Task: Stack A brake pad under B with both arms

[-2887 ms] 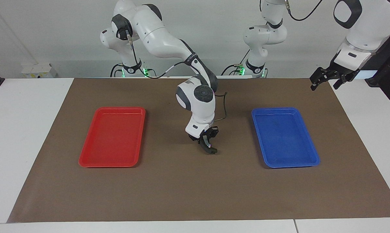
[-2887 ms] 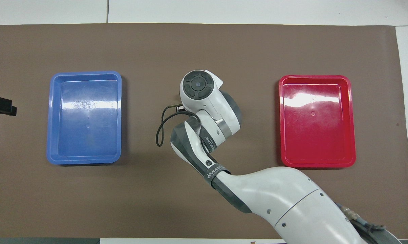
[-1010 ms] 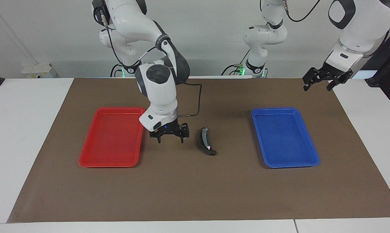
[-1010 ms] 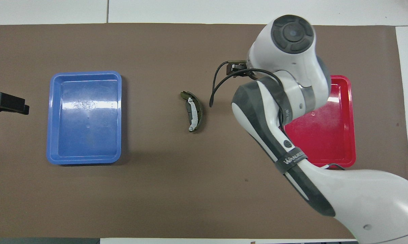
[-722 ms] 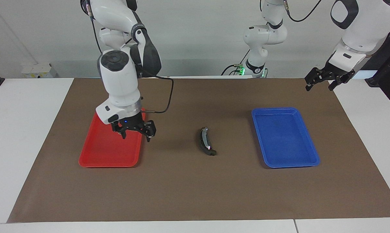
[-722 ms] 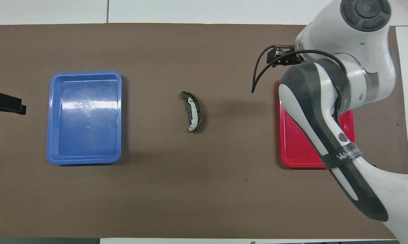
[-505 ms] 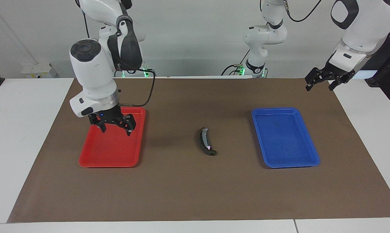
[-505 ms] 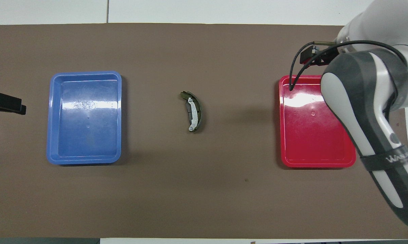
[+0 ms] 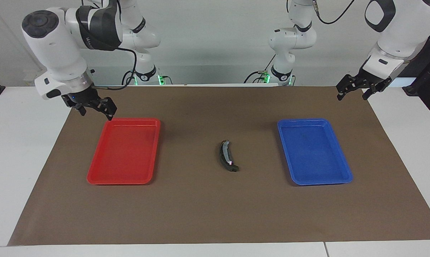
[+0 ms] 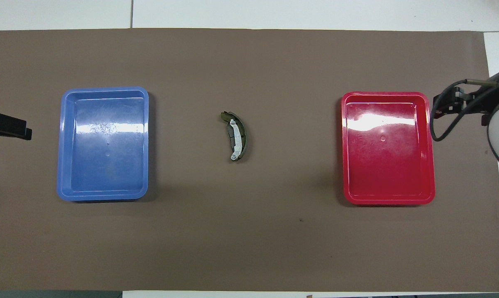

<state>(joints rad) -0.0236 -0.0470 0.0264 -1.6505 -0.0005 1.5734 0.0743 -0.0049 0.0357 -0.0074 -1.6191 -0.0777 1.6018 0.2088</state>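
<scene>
The long curved brake piece B lies alone on the brown mat, midway between the two trays, its light stripe facing up; it also shows in the overhead view. The short dark grey pad A does not show in any view. My right gripper is open and empty, up in the air over the mat's edge beside the red tray's corner nearest the robots. My left gripper is open and empty, waiting over the mat's corner at the left arm's end; its tip shows in the overhead view.
A red tray lies toward the right arm's end and a blue tray toward the left arm's end, both with nothing in them. They also show in the overhead view, red and blue. White table surrounds the mat.
My right gripper let go of the curved piece at mid mat, rose and swung across the red tray to the mat's edge. The left arm has barely moved.
</scene>
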